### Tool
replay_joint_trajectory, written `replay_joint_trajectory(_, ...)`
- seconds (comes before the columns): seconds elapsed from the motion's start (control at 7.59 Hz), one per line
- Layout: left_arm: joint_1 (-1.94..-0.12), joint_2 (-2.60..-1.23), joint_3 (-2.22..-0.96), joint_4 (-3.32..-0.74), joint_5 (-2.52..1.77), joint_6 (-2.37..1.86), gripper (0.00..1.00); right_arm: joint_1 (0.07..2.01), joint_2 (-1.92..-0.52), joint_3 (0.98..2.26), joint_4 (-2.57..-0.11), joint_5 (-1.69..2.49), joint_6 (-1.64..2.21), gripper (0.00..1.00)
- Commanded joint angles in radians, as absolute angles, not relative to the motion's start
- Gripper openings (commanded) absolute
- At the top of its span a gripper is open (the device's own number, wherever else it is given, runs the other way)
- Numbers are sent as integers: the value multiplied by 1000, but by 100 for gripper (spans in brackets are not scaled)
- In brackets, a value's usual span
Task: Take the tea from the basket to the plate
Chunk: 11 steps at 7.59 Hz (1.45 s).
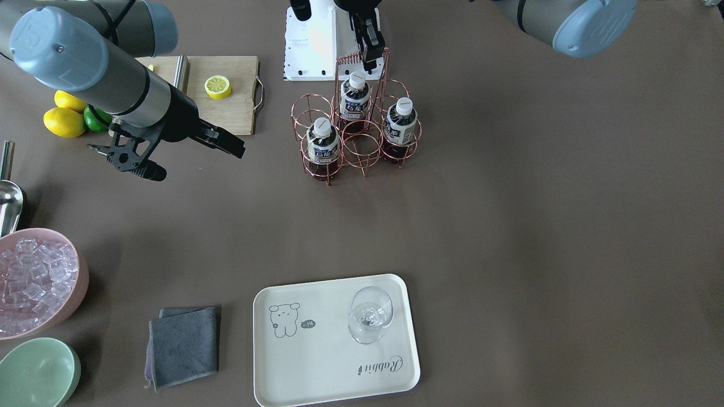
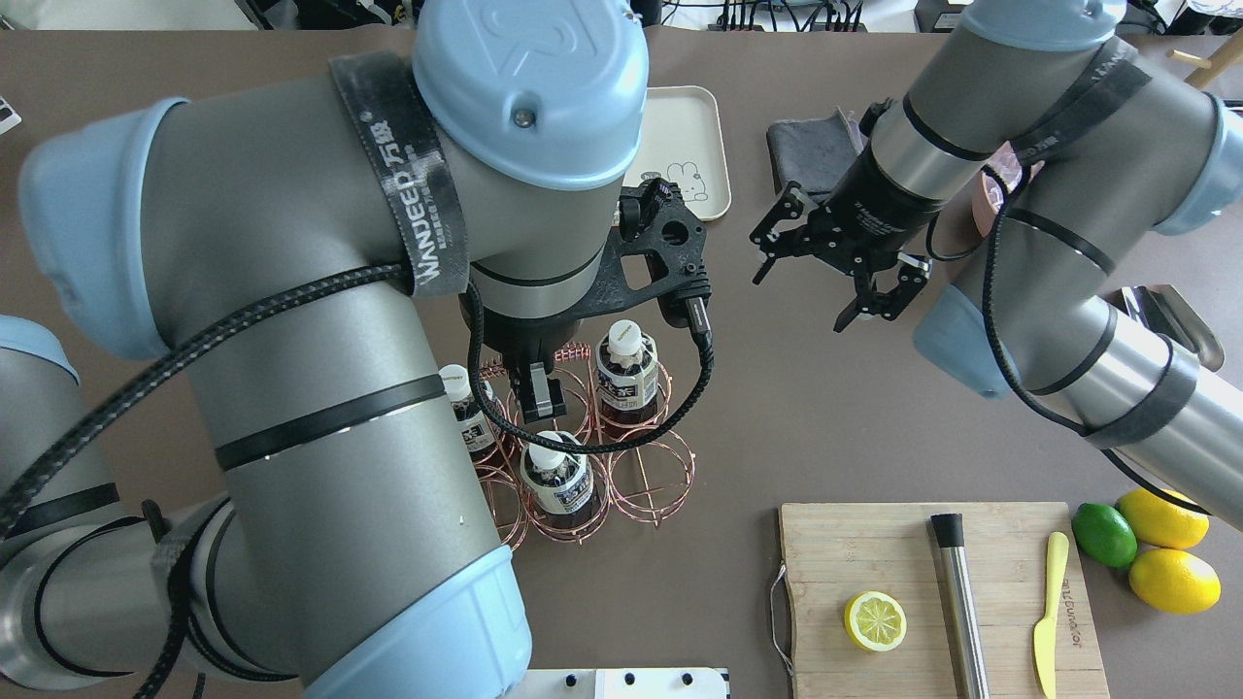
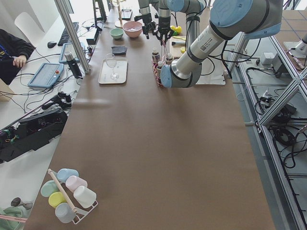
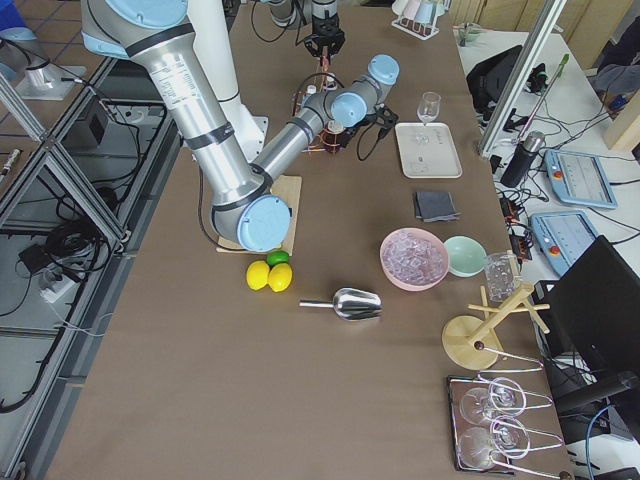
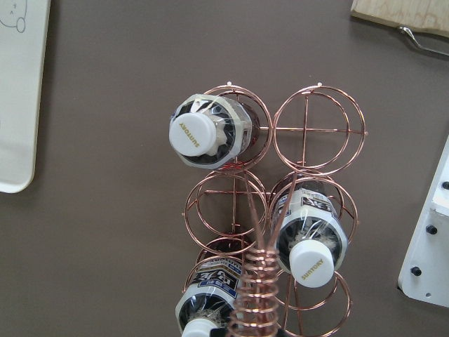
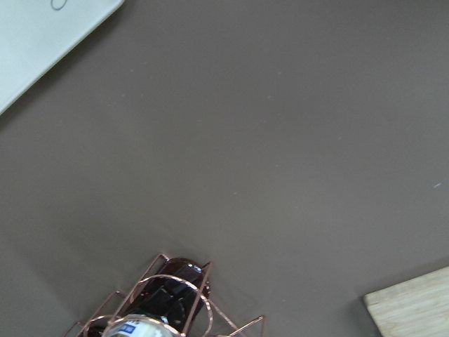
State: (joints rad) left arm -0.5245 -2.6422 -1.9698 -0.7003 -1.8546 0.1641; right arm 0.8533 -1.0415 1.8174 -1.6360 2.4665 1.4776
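You are watching the left gripper (image 1: pixel 370 56) hanging over the copper wire basket (image 5: pixel 319 130), with its fingers gripping the wire handle rather than a bottle. In the front-facing view, with twelve o'clock at the robot's base, the gripper is sitting at the basket's twelve o'clock edge, right on the coiled handle (image 1: pixel 350 56). If it is moving, it is likely to be lifting or dragging the whole basket. A bottle pulled out at a tilt could also be scraping its ring and tipping the rack. The left jaws are closed on the basket's coiled handle. Three tea bottles are standing upright in the basket. The back bottle (image 1: pixel 354 96) is lying just below the left jaws at six o'clock. The second bottle (image 1: pixel 322 144) is at seven o'clock and the third bottle (image 1: pixel 400 121) is at five o'clock, and no bottle is between the jaws. The right gripper (image 1: pixel 198 163) is hovering at the basket's nine o'clock with its jaws spread wide and empty. The cream bear-print tray (image 1: pixel 317 367) is waiting well apart at the basket's six o'clock. A stemmed glass (image 1: pixel 370 314) is standing in its two o'clock corner, where a bottle set down carelessly could be knocking it over.
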Motion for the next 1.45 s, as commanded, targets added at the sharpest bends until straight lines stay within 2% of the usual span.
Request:
replay_joint_trajectory(0.0,-526,-2643,-1970,-696,-1855,166,0,776,-841,1659,-1603,2470,1662,95)
replay_joint_trajectory(0.13,-526,-2642,-1971,-696,-1855,164,0,769,-786,1617,-1606,2471,1690,94)
replay_joint_trajectory(0.26,-526,-2642,-1971,-698,-1855,164,0,741,-752,1596,-1603,2471,1693,88)
replay_joint_trajectory(0.4,-526,-2640,-1970,-698,-1855,166,0,730,-744,1600,-1608,2476,1695,86)
replay_joint_trajectory(0.66,-525,-2642,-1967,-698,-1855,164,0,709,-745,1603,-1609,2496,1694,77)
replay_joint_trajectory(1.05,-526,-2638,-1971,-696,-1855,166,0,704,-750,1605,-1609,2499,1692,41)
replay_joint_trajectory(1.32,-520,-2638,-1964,-698,-1855,166,0,706,-759,1614,-1611,2497,1692,41)
